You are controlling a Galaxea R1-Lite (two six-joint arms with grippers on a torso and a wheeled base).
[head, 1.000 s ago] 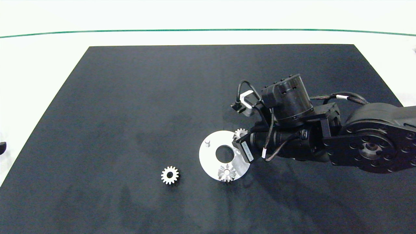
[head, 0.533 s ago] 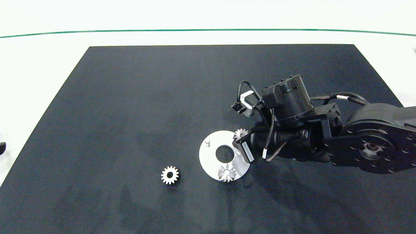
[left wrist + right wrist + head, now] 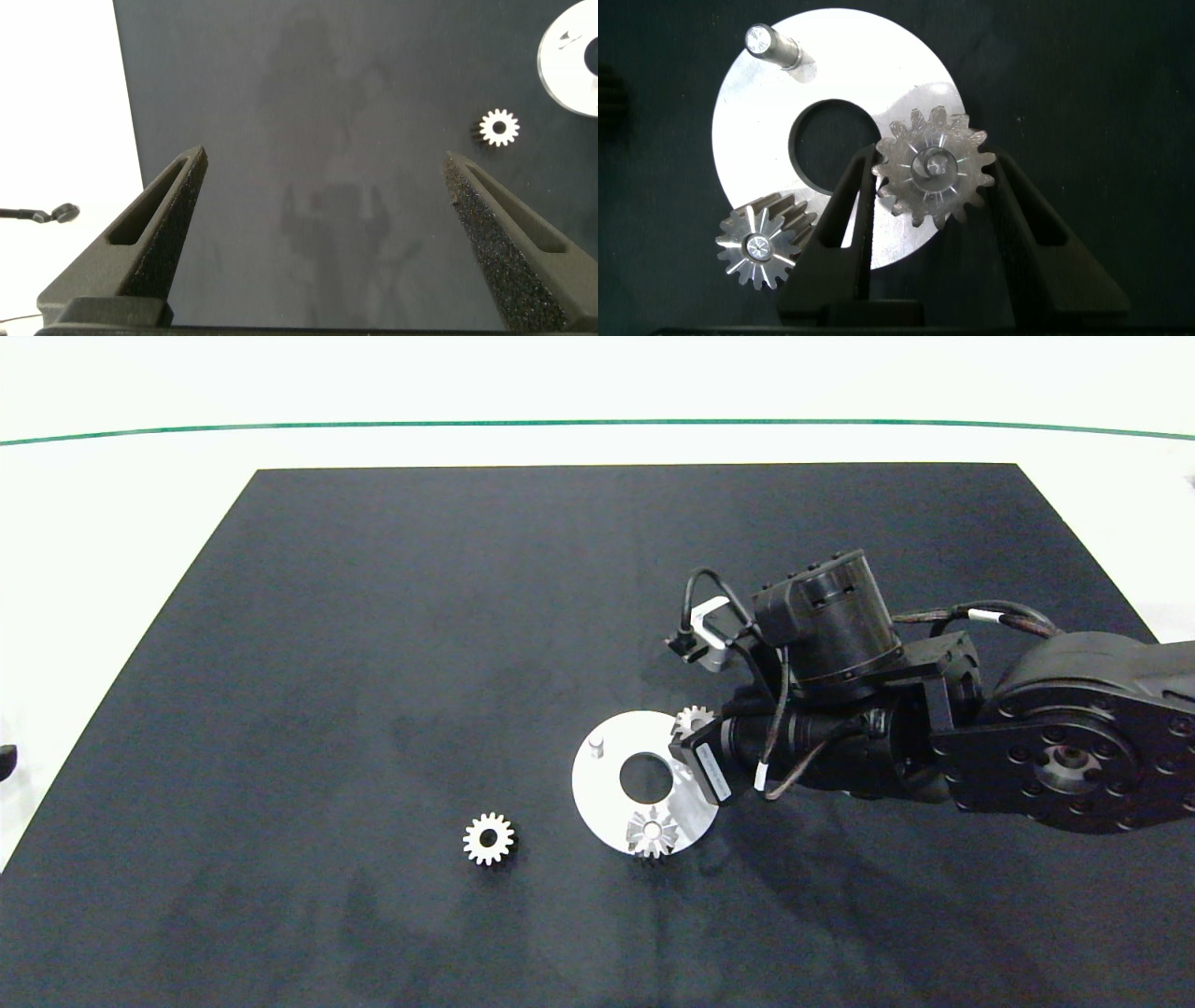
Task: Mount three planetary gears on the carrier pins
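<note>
You see the right gripper (image 3: 932,201) right over the white disc (image 3: 607,807), on the side of the disc where the right arm comes in. Its two fingers (image 3: 842,219) sit on either side of one gear (image 3: 934,173), close to its teeth, and hold it. That gear is held above a pin at the edge of the disc, and the pin's top shows in its middle hole. A second gear (image 3: 758,246) sits on another pin of the disc, at the disc's near edge, just beside the gripper's finger. The third pin (image 3: 773,45) stands bare on the far side of the disc from the gripper, past the big round hole. The third gear (image 3: 488,839) lies flat on the dark mat (image 3: 373,616), apart from the disc, on the side away from the right arm. The left gripper (image 3: 322,210) hangs over the mat well away from the disc, farther out than that loose gear. Its jaws are wide open and hold nothing.
</note>
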